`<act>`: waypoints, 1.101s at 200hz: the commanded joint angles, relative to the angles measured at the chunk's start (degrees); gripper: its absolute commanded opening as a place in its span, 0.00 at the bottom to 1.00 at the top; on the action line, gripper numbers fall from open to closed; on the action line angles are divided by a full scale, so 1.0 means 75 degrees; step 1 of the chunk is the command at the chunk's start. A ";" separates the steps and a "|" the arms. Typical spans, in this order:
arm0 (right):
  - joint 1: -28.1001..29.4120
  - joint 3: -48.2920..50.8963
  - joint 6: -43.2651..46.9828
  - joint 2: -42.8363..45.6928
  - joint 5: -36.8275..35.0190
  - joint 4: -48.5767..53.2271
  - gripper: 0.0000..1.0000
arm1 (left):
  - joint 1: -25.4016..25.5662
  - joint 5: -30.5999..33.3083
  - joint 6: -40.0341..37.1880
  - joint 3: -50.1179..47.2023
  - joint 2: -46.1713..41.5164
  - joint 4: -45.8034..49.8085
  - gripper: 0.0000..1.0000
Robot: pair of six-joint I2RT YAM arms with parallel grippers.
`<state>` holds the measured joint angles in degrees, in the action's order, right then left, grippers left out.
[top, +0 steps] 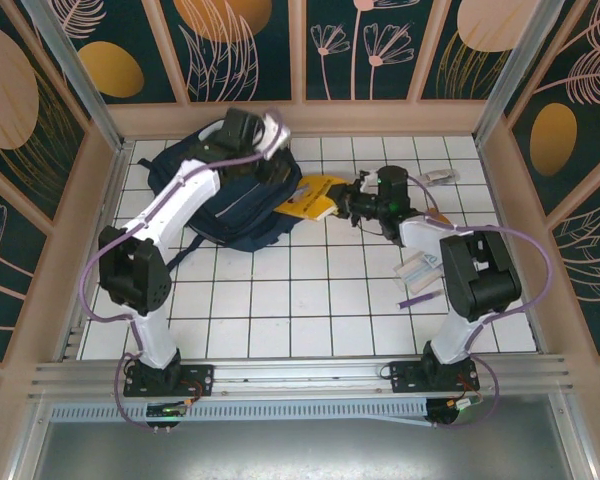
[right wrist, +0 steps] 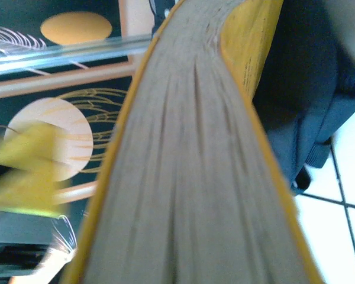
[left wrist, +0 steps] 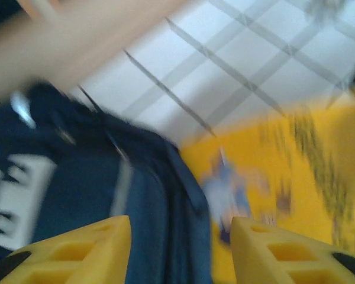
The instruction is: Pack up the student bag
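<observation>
Navy fabric is filling the far left of the tiled table point(top: 310, 310) from above: the bag point(top: 230, 205) is lying there, and my left pincer point(top: 272, 133) is hanging over its far edge. My right pincer point(top: 348, 203) is pinching a yellow book point(top: 315, 195) whose far end is meeting the bag's side. White packets point(top: 420, 270) and a purple pen point(top: 420, 298) are lying near my right arm.

At my left wrist, badly blurred, my yellow fingers point(left wrist: 77, 251) are standing spread with nothing gripped, above the bag, the book just beside it.

At my right wrist, the book's page edge is pointing up past the bag.

I am judging the packing barely begun: the book is not yet inside, and the loose things are waiting.
</observation>
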<state>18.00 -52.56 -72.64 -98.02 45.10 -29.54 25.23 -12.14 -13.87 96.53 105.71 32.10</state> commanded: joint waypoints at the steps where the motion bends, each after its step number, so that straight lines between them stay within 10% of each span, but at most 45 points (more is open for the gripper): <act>1: -0.0621 0.0040 0.0927 0.1081 -0.0068 0.0173 0.00 | 0.0011 -0.0243 -0.0564 -0.1538 -0.0826 -0.0864 0.48; 38: -0.1201 -0.0178 0.2432 0.2016 -0.0763 0.2168 0.00 | 0.0010 0.0827 -0.0426 -0.2894 -0.1167 -0.2058 0.52; 137: -0.1554 -0.0250 0.2536 0.2473 -0.0928 0.2262 0.00 | 0.0056 -0.0272 -0.0253 -0.2770 0.0567 -0.2763 0.70; 150: -0.1545 -0.0201 0.2540 0.2488 -0.0928 0.2251 0.00 | 0.0057 0.0667 0.0013 -0.2729 0.0633 -0.2850 0.61; 177: -0.1537 -0.0119 0.2555 0.2499 -0.0817 0.2263 0.00 | 0.0051 0.1554 0.0236 -0.2488 0.0327 -0.2706 0.00; 220: -0.1246 -0.0063 0.2366 0.2358 -0.0296 0.2167 0.00 | 0.0113 0.1978 0.0199 -0.2675 -0.1300 -0.3399 0.00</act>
<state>6.87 -52.58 -55.37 -81.89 39.40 -9.13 25.89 -2.17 -12.75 75.88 105.73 13.15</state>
